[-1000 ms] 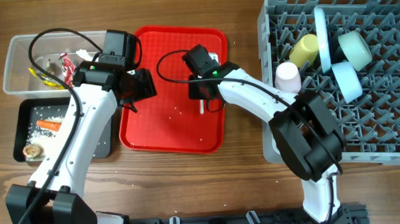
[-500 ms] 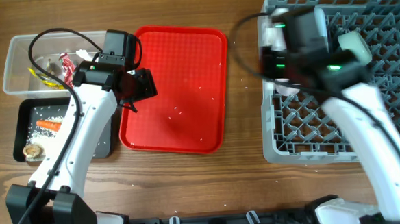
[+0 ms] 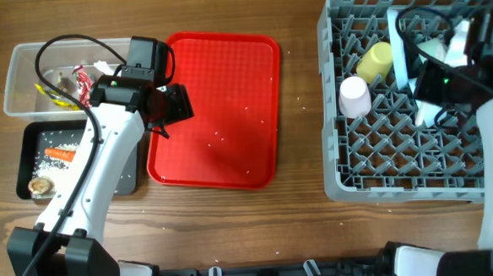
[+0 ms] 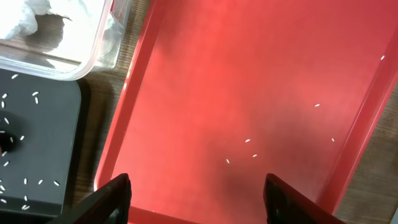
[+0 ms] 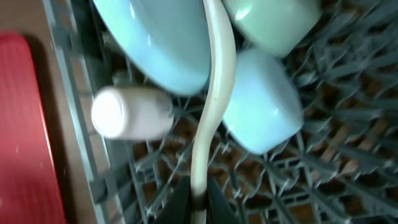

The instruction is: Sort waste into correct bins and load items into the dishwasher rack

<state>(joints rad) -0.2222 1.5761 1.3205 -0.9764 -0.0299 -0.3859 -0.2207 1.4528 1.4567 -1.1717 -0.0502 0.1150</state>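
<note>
Overhead straight down on whole table [image 3: 306,228], left wrist close above red tray [image 4: 249,81], right wrist close over dishwasher rack [image 5: 348,180], both within overhead

Nothing legible turns up in any view: no text, label, brand, number or sign. The snack wrappers [image 3: 79,77] in the clear tub [image 3: 12,91], just beyond the left gripper [image 3: 171,106], show only red and yellow patches (any print there is too small to make out). The white plastic spoon [image 5: 214,106] rising from the right gripper [image 5: 199,202] shows a plain surface, as does the blurred small white-pink cup [image 5: 130,112] beside it.
</note>
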